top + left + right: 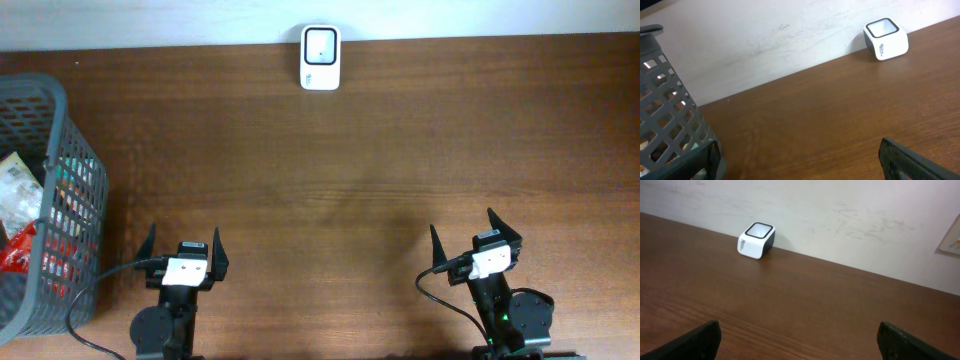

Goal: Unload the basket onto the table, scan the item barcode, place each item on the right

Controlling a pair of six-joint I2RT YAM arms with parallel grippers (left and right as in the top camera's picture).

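Your left claw (pixel 184 232) and right claw (pixel 463 225) are both hanging open, empty. You should be reaching left into the basket (pixel 85 140), gripping a packet (pixel 15 180) with its barcode showing.

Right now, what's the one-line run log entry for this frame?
phase: not started | left pincer: open, empty | right pincer: open, empty | items: in basket | scanner: far side, untouched

Grey basket (pixel 78 190) partly beyond the left edge, packets (pixel 18 248) inside indistinct behind mesh
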